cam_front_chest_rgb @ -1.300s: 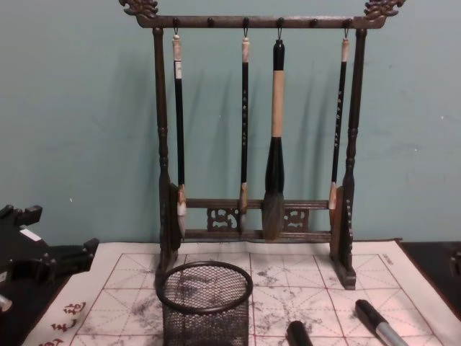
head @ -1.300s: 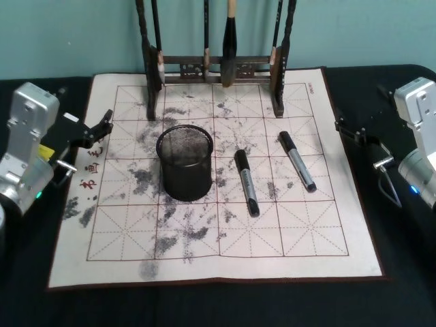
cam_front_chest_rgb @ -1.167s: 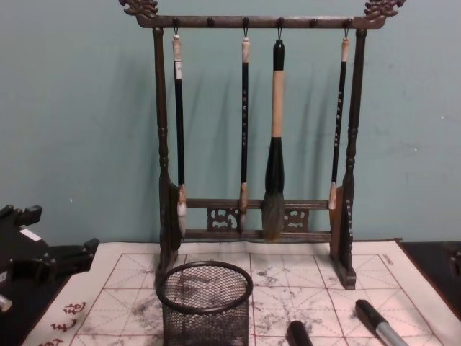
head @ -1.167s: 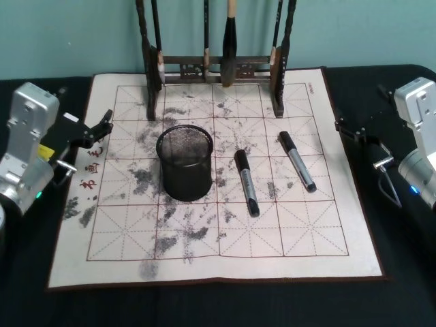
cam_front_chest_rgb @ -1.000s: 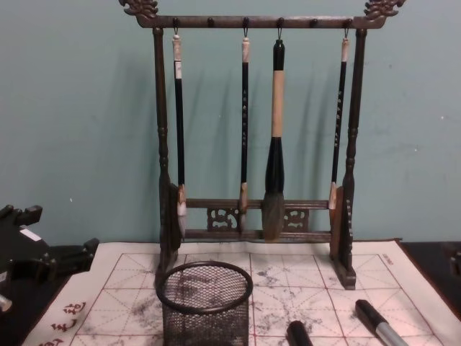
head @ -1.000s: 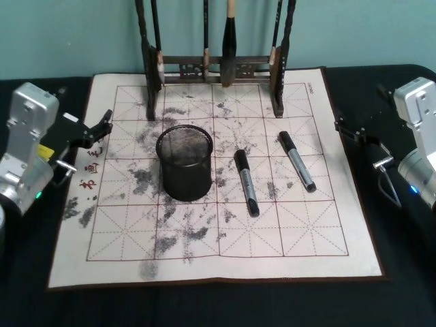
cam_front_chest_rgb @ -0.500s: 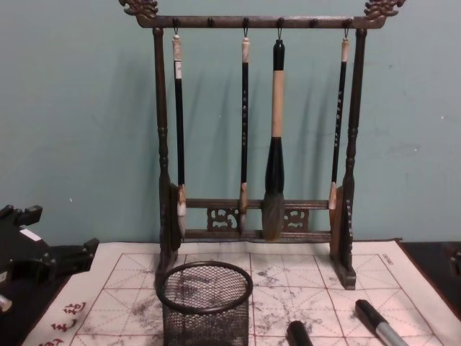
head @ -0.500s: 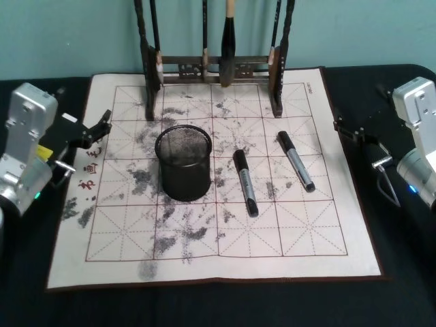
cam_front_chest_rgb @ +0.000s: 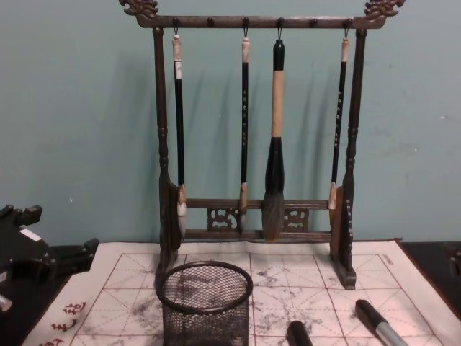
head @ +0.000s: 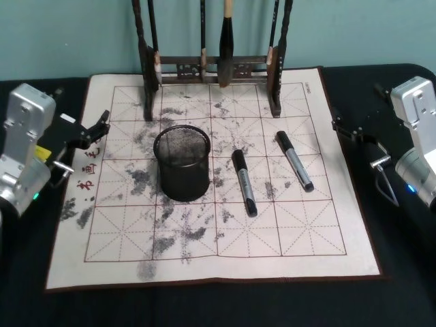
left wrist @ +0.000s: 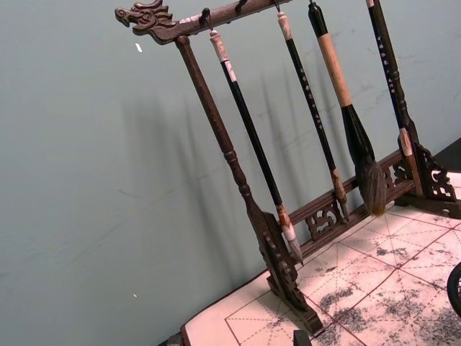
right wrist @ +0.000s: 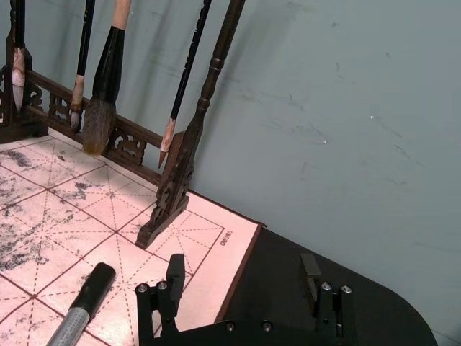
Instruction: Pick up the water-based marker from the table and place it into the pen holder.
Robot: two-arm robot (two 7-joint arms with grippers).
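Fingers [right wrist: 173,274] apart on both: left gripper [head: 102,127] at mat's [head: 306,231] 10 o'clock, right gripper [head: 340,127] at 2; marker [head: 244,182] and second marker [head: 294,160] lie at holder's [head: 182,167] 3 o'clock.

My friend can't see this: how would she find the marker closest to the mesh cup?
Find the white gridded mat on the dark table, with a black mesh pen holder near its middle. The marker lies just right of it; the second marker lies farther right.
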